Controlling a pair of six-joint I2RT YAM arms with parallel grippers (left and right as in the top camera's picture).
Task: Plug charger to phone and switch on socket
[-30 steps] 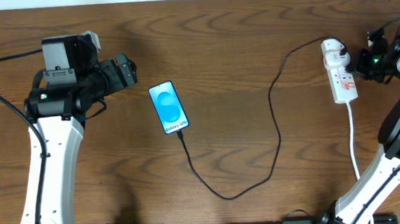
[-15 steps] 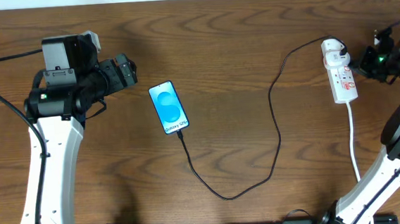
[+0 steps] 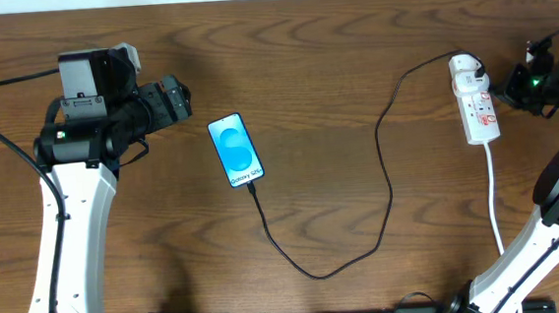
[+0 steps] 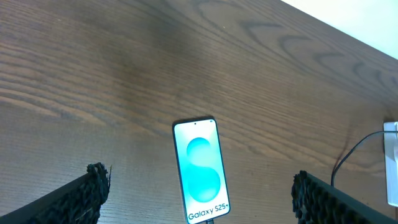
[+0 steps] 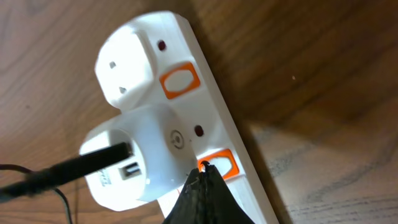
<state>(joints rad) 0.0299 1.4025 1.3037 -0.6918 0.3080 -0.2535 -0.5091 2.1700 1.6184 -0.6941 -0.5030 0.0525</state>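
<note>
1. The small rectangular smartphone with the bright blue "Galaxy S25" screen (image 3: 236, 150) lies flat, screen up, left of centre on the brown wood-grain bench (image 3: 351, 53).
2. The long thin black charger cable (image 3: 385, 184) meets the phone's lower edge, loops across the bench, and runs up to a white adapter (image 5: 134, 155) seated in the socket.
3. The socket, a white elongated power strip with orange-red switches (image 3: 476, 103), lies at the right side of the bench. Its thick white cord (image 3: 492, 196) trails toward the near edge.
4. The left gripper (image 3: 172, 97) is wide open and empty, just left of the phone and not touching it.
5. The right gripper (image 5: 202, 186) is fully closed and holds nothing. Its tip sits at the edge of one orange switch (image 5: 219, 163).
</note>
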